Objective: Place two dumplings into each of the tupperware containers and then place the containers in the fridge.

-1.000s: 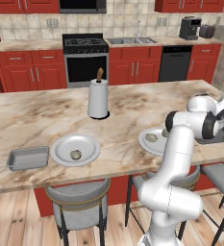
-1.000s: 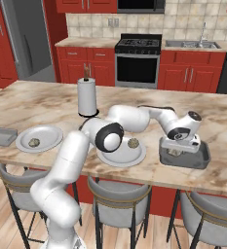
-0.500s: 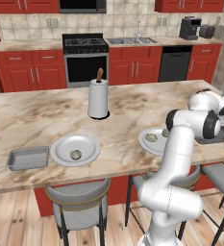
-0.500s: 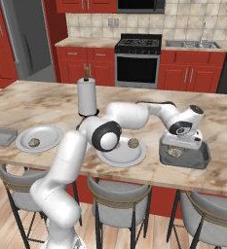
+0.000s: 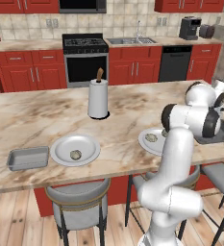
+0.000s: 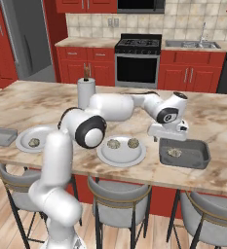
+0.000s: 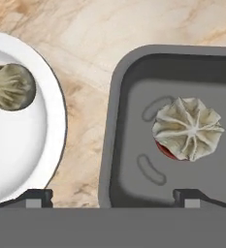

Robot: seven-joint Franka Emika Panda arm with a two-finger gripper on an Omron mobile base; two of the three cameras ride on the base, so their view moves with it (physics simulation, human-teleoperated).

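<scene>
My gripper (image 6: 168, 132) hovers open just above the left end of the right tupperware container (image 6: 201, 156), nothing between its fingers. One pleated tan dumpling (image 7: 188, 128) lies in that container (image 7: 134, 121); it shows as well in the right base view (image 6: 174, 152). In the hand view the gripper (image 7: 113, 197) straddles the container's left rim. The white plate (image 6: 105, 155) beside it carries two dumplings (image 6: 114, 144) (image 6: 133, 142). Another tupperware container (image 5: 28, 158) sits at the counter's left end next to a plate (image 5: 60, 144) with one dumpling (image 5: 75, 154). The fridge (image 6: 25, 44) stands at the far left.
A paper towel roll (image 5: 98, 98) stands upright mid-counter. Bar stools (image 5: 80, 202) line the near edge of the island. Across the aisle are the stove (image 5: 84, 57), sink and red cabinets. My arm hides most of the right container in the left base view.
My gripper has lifted a little off the right container and its jaws have spread slightly wider. The dumpling stays in the container.
</scene>
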